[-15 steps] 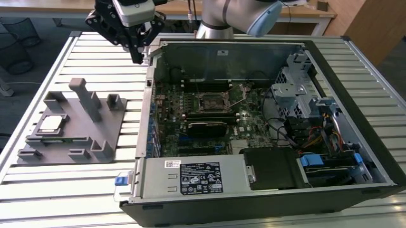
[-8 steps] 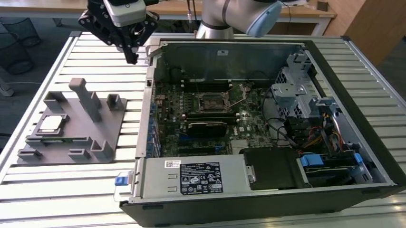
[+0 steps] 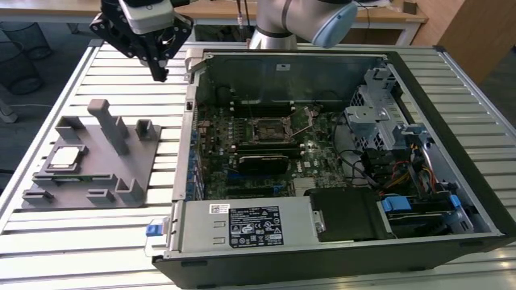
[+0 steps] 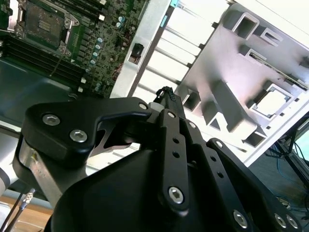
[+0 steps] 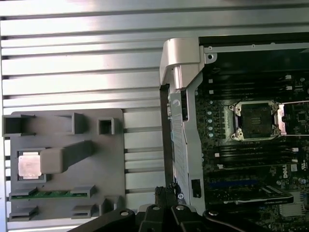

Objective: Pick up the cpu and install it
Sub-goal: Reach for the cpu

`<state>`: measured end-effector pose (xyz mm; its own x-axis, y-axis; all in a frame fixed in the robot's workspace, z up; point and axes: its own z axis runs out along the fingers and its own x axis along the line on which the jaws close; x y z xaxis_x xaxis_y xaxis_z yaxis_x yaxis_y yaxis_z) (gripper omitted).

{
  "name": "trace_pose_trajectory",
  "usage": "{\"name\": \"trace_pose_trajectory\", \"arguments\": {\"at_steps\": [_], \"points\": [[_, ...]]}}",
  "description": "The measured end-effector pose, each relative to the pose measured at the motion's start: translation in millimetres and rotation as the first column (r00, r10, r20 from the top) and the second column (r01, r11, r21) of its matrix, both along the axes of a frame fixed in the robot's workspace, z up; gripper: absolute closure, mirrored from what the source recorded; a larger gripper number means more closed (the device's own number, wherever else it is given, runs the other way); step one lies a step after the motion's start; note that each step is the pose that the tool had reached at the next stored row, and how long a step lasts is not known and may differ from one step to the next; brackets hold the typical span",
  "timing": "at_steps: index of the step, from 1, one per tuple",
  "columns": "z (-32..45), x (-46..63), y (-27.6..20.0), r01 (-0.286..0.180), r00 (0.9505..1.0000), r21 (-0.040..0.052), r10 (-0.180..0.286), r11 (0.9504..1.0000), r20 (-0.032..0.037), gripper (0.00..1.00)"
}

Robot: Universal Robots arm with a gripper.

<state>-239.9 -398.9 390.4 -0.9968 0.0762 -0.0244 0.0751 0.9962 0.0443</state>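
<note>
Over slatted metal table (image 3: 89, 241) | my black claw (image 3: 161, 74) pinched together, empty | silvery square cpu (image 3: 64, 157) unpicked in grey plastic holder (image 3: 101, 181) | install pending.

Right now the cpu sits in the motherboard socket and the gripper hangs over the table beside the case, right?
No: the exterior view shows the cpu in the grey holder block, the socket empty. The gripper does hang over the table.

The arm (image 3: 278, 21) hangs its wrist (image 3: 147, 15) downward, black jaws pressed together.
</note>
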Motion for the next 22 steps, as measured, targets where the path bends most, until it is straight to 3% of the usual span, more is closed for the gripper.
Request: {"name": "trace_pose_trajectory", "arguments": {"at_steps": [22], "points": [[-1.0, -27.2, 0.0, 0.0, 1.0, 0.0, 0.0, 1.0, 0.0, 0.89]]}}
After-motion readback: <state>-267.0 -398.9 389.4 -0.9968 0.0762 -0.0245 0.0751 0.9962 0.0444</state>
